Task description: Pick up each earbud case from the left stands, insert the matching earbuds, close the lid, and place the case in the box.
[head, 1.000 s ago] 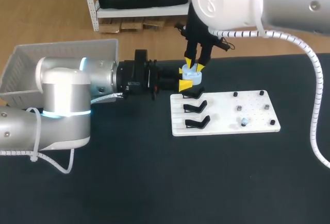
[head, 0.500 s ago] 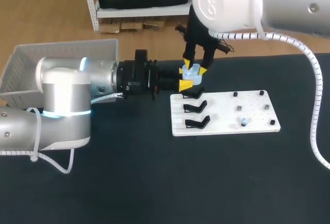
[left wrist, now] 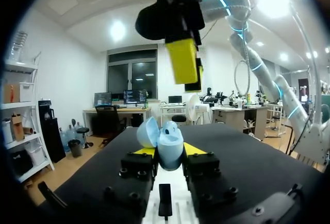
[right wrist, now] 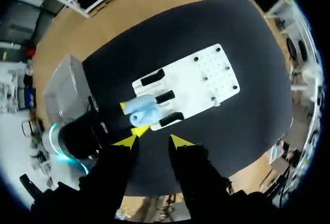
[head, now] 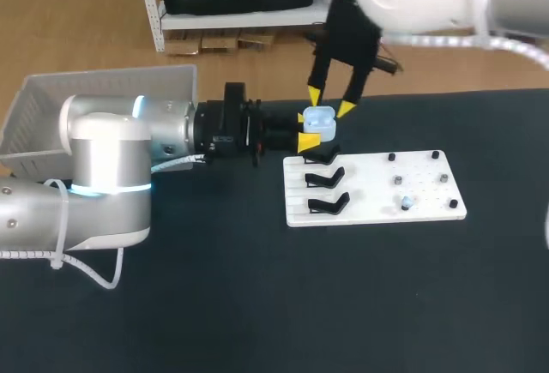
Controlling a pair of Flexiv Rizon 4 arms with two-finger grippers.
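Observation:
A light blue earbud case (head: 318,119) hangs above the back left corner of the white board (head: 377,189), with my left gripper (head: 310,129) shut on it from the side. In the left wrist view the case (left wrist: 166,140) sits between the yellow fingertips (left wrist: 144,151) with its lid open. My right gripper (head: 331,103) hovers just above the case, open and not touching it. From the right wrist view the case (right wrist: 142,109) lies well ahead of the open right gripper (right wrist: 154,141). One small earbud (head: 407,202) stands on the board's right half.
Three black stands (head: 325,178) line the board's left side, and small pegs (head: 437,155) dot its right side. A white mesh basket (head: 51,103) sits at the table's far left, behind my left arm (head: 111,167).
My right gripper has opened and risen up and a little to the right, off the case. The left gripper has kept still with the case in it.

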